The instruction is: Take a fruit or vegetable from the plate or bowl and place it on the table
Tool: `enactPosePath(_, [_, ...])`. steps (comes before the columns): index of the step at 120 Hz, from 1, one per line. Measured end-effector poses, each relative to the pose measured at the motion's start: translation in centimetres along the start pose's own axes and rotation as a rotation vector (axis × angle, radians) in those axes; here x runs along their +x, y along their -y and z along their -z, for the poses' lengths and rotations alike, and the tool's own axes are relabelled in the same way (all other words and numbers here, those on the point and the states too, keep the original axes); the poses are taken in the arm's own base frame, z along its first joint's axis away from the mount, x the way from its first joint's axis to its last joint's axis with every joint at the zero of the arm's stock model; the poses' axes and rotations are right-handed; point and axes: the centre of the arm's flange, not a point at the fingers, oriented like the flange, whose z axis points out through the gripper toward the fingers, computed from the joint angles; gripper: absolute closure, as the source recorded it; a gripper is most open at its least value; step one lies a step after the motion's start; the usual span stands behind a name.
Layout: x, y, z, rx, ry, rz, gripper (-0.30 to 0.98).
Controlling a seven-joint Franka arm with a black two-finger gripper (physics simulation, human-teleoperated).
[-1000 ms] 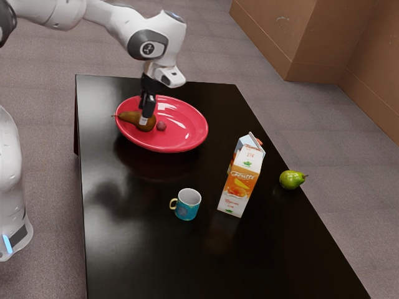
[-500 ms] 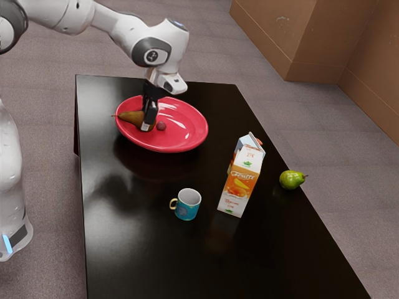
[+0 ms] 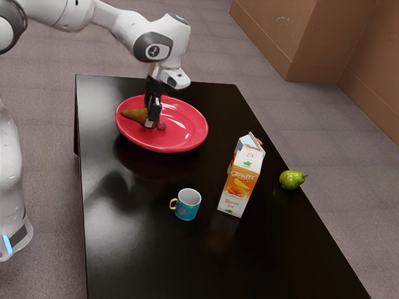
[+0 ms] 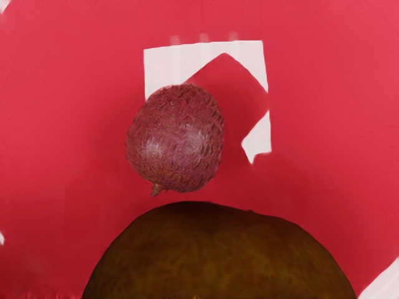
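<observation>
In the exterior view my gripper (image 3: pixel 153 121) is low over the red plate (image 3: pixel 184 134), shut on the thick end of a brown pear (image 3: pixel 135 114). The pear's narrow end points to the exterior view's left; part of its thick end is hidden by the fingers. A small dark-red lychee (image 3: pixel 161 126) lies on the plate right beside the gripper. The wrist view has the pear's rounded brown top (image 4: pixel 218 255) large at the lower edge, close to the bumpy lychee (image 4: pixel 176 140) on the red plate (image 4: pixel 324 124).
A blue mug (image 3: pixel 187 205) stands on the black table (image 3: pixel 143 249), with a juice carton (image 3: pixel 241 180) beside it. Farther to the exterior view's right, a green pear (image 3: pixel 292 180) lies near the table's edge. Dark table surface lies between plate and mug.
My gripper has moved a little toward the exterior view's right. It has taken hold of the brown pear, which has shifted slightly the same way and tilted.
</observation>
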Motion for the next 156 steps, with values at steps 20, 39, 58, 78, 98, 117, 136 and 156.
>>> enactPosePath(20, [0.3,-2.0,4.1,0.024,-0.017,-0.009,0.41])
enactPosePath(39, [0.5,-7.0,6.9,0.029,-0.012,-0.064,0.41])
enactPosePath(58, [1.2,-13.3,7.1,0.012,0.016,-0.144,0.41])
enactPosePath(78, [1.6,-18.6,6.8,-0.013,0.037,-0.209,0.41])
enactPosePath(98, [2.6,-21.6,5.0,-0.037,0.065,-0.246,0.41])
enactPosePath(117, [4.6,-22.8,2.1,-0.054,0.095,-0.263,0.41])
enactPosePath(136, [7.0,-23.2,-1.7,-0.084,0.13,-0.263,0.4])
enactPosePath(156, [8.2,-23.0,-2.9,-0.089,0.108,-0.253,0.4])
